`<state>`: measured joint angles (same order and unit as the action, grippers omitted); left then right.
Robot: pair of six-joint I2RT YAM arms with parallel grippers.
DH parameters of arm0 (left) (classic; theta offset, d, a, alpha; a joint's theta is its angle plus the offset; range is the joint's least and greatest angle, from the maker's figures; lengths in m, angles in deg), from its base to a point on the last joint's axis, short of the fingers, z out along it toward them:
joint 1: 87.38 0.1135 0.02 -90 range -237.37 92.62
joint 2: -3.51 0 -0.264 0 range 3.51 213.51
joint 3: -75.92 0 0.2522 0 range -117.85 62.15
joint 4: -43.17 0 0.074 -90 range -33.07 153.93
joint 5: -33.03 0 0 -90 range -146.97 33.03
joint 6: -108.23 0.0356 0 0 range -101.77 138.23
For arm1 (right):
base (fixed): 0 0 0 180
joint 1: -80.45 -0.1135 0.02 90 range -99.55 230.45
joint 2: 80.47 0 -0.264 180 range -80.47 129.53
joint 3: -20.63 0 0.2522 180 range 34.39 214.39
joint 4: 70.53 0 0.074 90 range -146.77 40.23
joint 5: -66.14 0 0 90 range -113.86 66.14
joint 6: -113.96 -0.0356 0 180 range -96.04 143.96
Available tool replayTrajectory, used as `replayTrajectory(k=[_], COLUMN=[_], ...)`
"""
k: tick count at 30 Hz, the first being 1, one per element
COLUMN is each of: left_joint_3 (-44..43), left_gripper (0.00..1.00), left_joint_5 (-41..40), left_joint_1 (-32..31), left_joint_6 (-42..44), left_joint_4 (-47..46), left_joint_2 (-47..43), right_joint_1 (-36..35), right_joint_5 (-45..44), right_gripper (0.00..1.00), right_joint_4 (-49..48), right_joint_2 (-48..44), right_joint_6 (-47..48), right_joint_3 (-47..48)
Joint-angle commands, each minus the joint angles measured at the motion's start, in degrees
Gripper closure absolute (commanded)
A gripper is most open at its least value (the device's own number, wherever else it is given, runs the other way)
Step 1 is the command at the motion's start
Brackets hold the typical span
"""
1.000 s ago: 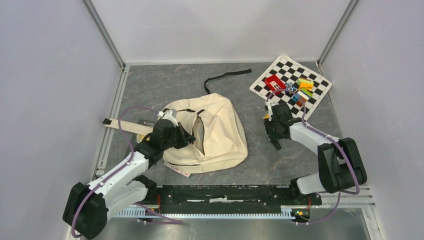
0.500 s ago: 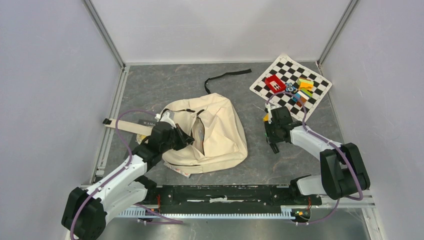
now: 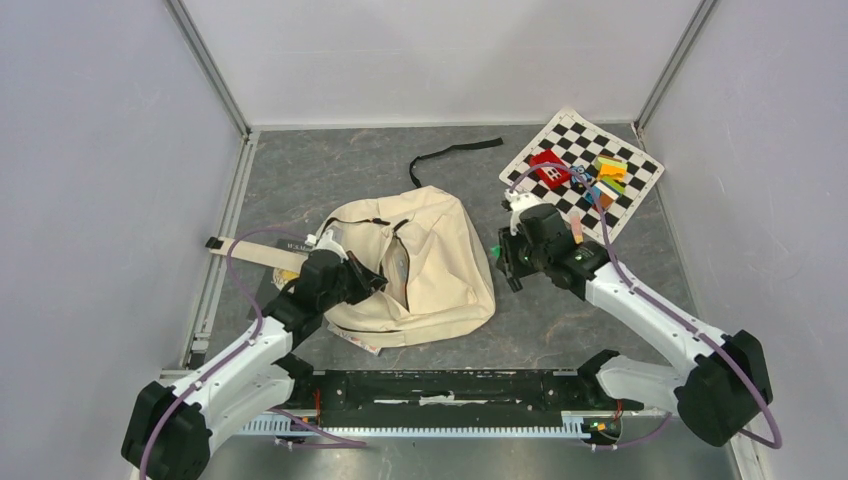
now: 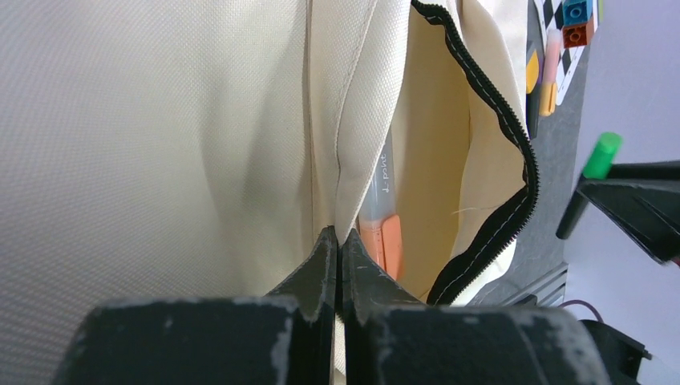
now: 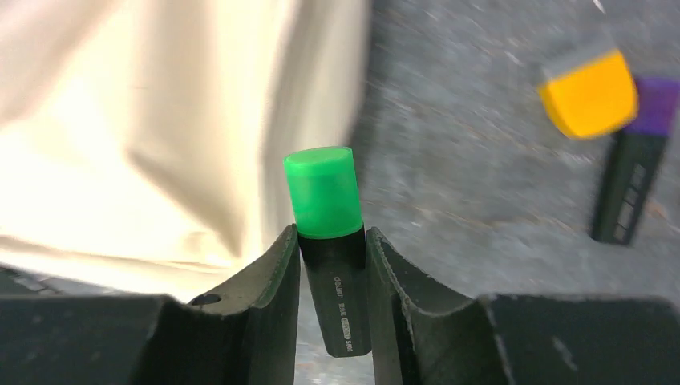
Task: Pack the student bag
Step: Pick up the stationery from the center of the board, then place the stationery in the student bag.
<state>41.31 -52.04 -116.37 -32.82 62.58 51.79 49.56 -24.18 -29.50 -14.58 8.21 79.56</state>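
Observation:
The student bag (image 3: 440, 270), a cream canvas backpack, lies flat mid-table with its black zipper (image 4: 513, 136) open. My left gripper (image 3: 372, 280) is shut on the cream fabric edge of that opening (image 4: 337, 237) and holds it up. Inside the pocket I see an orange and clear item (image 4: 383, 233). My right gripper (image 3: 512, 262) hangs just right of the bag, shut on a black highlighter with a green cap (image 5: 322, 192). The cap sticks out past the fingertips (image 5: 333, 237). The same highlighter (image 4: 600, 156) shows at the right of the left wrist view.
A checkerboard mat (image 3: 630, 160) at the back right carries a red box (image 3: 548, 167) and several coloured blocks (image 3: 605, 180). Yellow-capped (image 5: 589, 95) and purple-capped (image 5: 653, 104) markers lie on the table. A black strap (image 3: 455, 152) trails behind the bag, a beige strap (image 3: 255, 247) to its left.
The right gripper has closed on the green highlighter, lifted it off the table and swung left toward the bag. The left gripper keeps its hold on the bag's opening.

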Motion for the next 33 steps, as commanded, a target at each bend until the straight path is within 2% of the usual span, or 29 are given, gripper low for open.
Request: replayTrajectory(k=[1, 8, 14, 26, 33], left_joint_3=[1.8, 2.4, 2.7, 3.7, 3.4], left_gripper=[0.98, 0.98, 0.98, 0.98, 0.98], left_joint_5=[0.6, 0.3, 0.3, 0.2, 0.3], left_joint_1=[-0.2, -0.2, -0.2, -0.2, -0.2], left_joint_6=[-4.3, -4.7, -5.3, -6.5, -6.3], left_joint_4=[-2.2, -3.2, -3.5, -5.4, -5.4], left_joint_2=[-1.2, -1.4, -1.9, -1.5, -1.3], right_joint_1=[-7.7, -23.1, -31.7, -33.8, -33.8], right_joint_5=[-0.9, -5.7, -9.0, -19.2, -25.5], right_gripper=[1.00, 1.00, 1.00, 1.00, 1.00], right_joint_4=[-4.4, -15.3, -22.4, -28.3, -23.5], right_joint_2=[-1.8, 3.3, 11.4, 26.9, 31.0], right_joint_6=[-7.9, -15.7, -16.7, -12.3, -11.0], right_joint_3=[5.1, 10.6, 16.8, 25.8, 26.1])
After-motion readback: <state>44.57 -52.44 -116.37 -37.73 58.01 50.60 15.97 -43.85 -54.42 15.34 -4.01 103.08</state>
